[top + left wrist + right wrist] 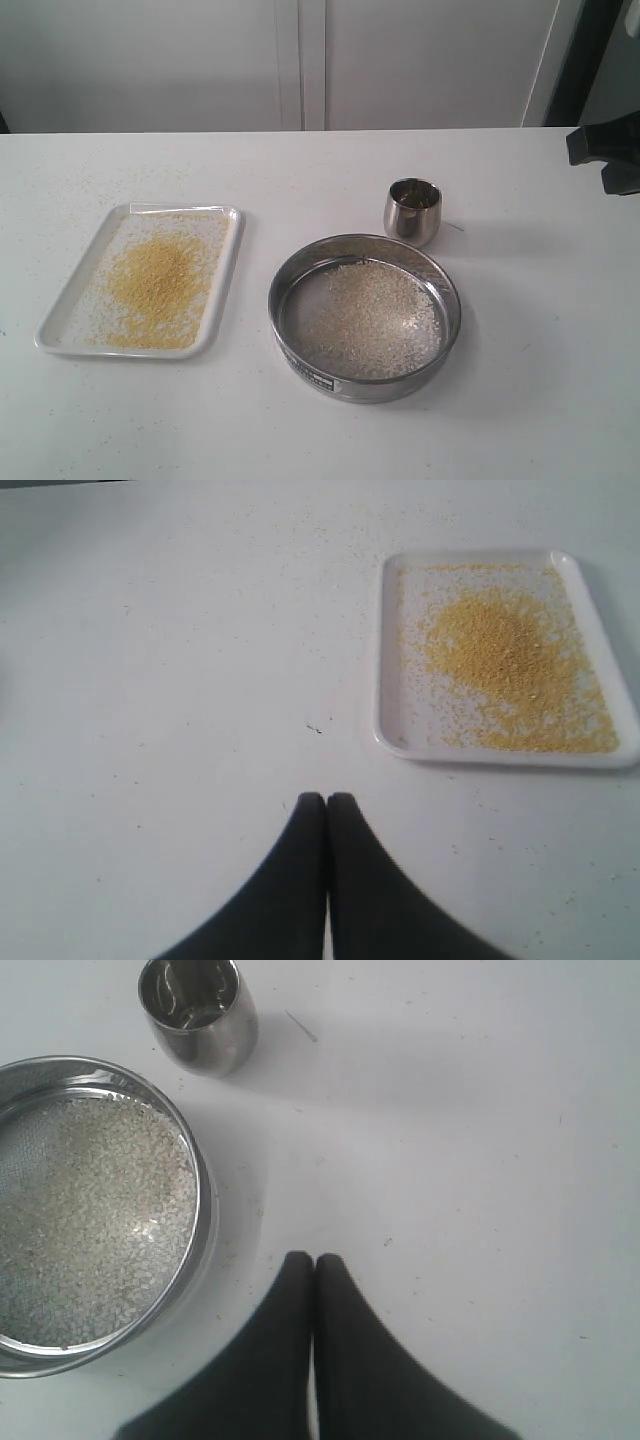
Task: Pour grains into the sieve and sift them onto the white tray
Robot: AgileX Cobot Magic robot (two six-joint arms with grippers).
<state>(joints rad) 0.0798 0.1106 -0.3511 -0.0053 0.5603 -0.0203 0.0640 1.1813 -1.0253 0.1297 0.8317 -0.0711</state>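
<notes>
Left gripper [326, 798] first: its two black fingers are pressed flat together, nothing between them, hanging over bare white table [180, 680]. Same story on the right gripper [313, 1258], jaws closed tight on nothing, tips above the tabletop just beside the sieve [205, 1210]. Moving outward on the right side, the sieve is a wide, round, shallow steel ring with a fine mesh floor, and spread across that mesh lie the coarse whitish grains [80, 1220], a thin pebbly layer that lets the mesh glint through. Past it stands the small rounded steel cup [198, 1010], upright, polished, its inside showing only mirror-bright metal. Out from the left gripper now: the white tray [395, 680], flat, rectangular, round-cornered with a low rim, carries the fine yellow grains [500, 650], heaped thickest in the middle and thinning to scattered specks toward the rim. A few stray specks dot the table around it. The exterior view puts it all together: white tray [120, 225] on the left with its yellow heap [160, 280], sieve [395, 390] near it to the right holding the pale grains [375, 315], cup [412, 210] just behind the sieve's far rim. Only this view shows the small black-and-white label [318, 378] on the sieve's wall, and a dark arm part [607, 155] at the right edge; the left gripper's fingers don't show here, so the left wrist view alone tells they are closed.
</notes>
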